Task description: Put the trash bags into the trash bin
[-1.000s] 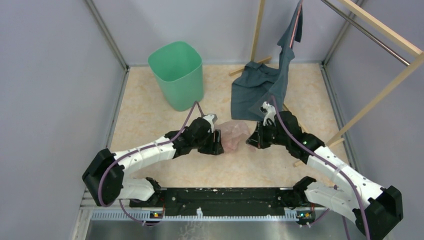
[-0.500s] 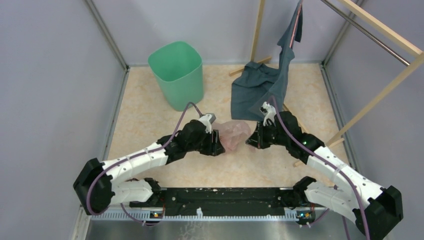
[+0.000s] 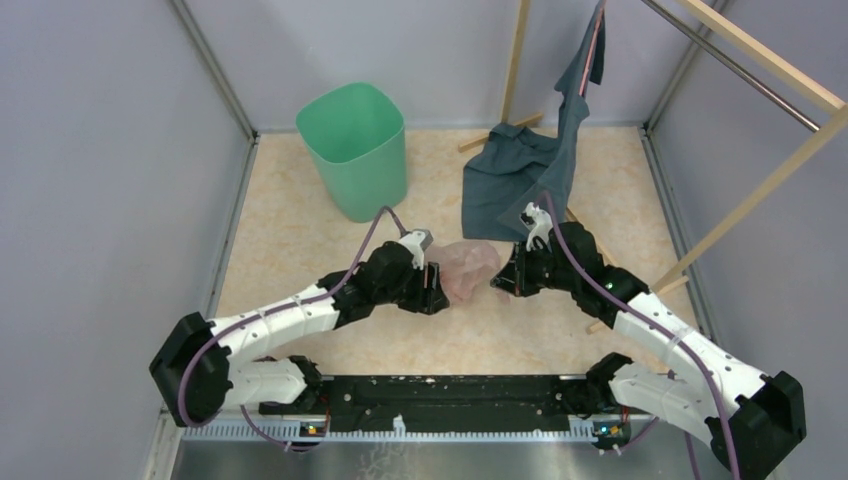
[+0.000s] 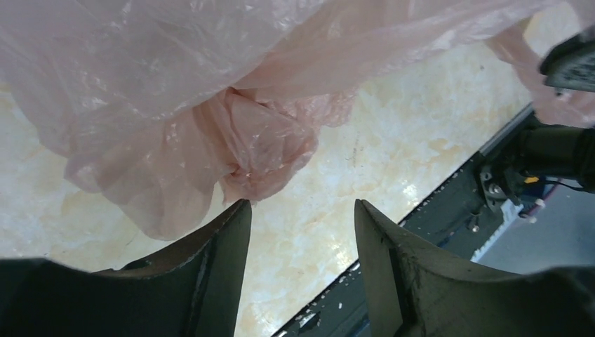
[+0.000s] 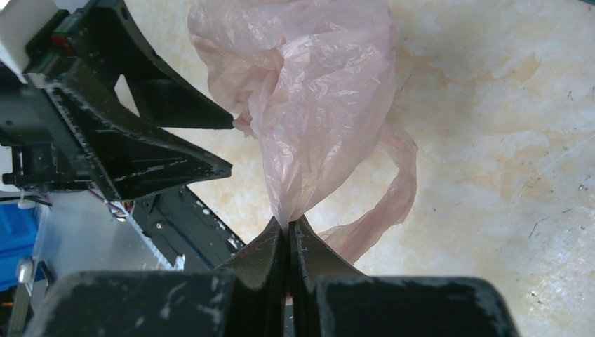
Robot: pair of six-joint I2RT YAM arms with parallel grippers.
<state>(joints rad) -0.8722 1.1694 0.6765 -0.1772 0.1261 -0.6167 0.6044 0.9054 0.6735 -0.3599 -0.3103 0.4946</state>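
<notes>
trash bag [image 3: 472,265] bunched | right end effector [image 5: 288,226] pinching its film | left end effector [image 4: 302,205] wide, just beside

Left wrist view's top edge crops the trash bag [image 4: 175,70].

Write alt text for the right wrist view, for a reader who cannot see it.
The right gripper is shut on a pinch of the crumpled pale-pink trash bag, above a beige table. The open left gripper faces it.
</notes>
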